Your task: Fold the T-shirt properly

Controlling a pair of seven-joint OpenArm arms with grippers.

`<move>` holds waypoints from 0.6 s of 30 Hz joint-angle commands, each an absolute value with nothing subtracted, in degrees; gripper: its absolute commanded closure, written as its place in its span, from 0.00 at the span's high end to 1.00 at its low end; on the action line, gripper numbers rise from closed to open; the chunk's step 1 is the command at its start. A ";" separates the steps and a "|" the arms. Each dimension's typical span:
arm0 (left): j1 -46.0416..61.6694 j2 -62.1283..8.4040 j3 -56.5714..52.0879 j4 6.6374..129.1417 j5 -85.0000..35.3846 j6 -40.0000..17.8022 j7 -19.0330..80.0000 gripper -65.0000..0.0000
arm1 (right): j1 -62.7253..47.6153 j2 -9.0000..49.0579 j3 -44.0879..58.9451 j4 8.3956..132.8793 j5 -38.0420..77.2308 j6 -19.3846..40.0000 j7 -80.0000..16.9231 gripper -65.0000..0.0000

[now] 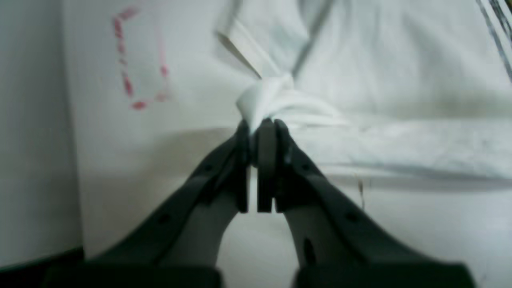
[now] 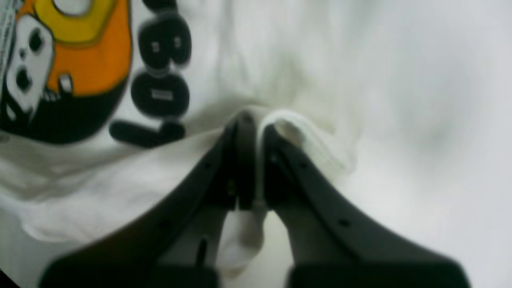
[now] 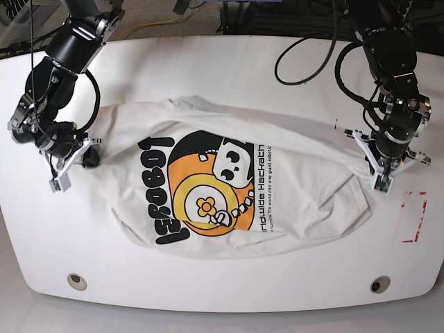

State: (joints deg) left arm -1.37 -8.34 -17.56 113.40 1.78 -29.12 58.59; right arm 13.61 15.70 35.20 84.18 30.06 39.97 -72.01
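Note:
The off-white T-shirt [image 3: 305, 208] lies spread across the white table [image 3: 229, 69], print side up, with an orange-yellow flower circle [image 3: 205, 205] and black letters. My left gripper [image 3: 370, 161] is at the shirt's right end in the base view, and the left wrist view shows it [image 1: 262, 128] shut on a bunched fold of white cloth [image 1: 272, 96]. At the shirt's left end, my right gripper [image 3: 90, 157] is likewise shut on a pinch of fabric [image 2: 304, 136] between its fingers [image 2: 244, 160], with the black letters [image 2: 160, 76] just beyond.
A red dashed rectangle [image 3: 414, 216] is marked on the table right of the shirt, also seen in the left wrist view [image 1: 140, 60]. Black cables [image 3: 305, 62] loop at the back. Two round holes [image 3: 77, 281] [image 3: 379, 284] sit near the front edge.

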 commanded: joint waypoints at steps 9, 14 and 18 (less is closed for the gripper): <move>-21.14 -6.99 -13.93 113.98 10.15 -28.88 58.24 0.00 | 33.19 19.30 30.29 80.48 22.55 40.00 -69.23 0.00; -29.93 -7.16 -13.49 113.98 10.51 -28.88 60.09 0.00 | 41.98 20.88 24.84 80.57 20.18 40.00 -69.23 0.00; -35.74 -7.78 -13.41 113.98 10.51 -28.97 60.09 0.00 | 48.48 22.55 20.97 80.57 19.82 40.00 -69.23 0.00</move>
State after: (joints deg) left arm -31.73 -6.94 -13.34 113.16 10.26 -29.39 61.14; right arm 44.97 20.49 22.13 79.50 19.66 40.10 -70.67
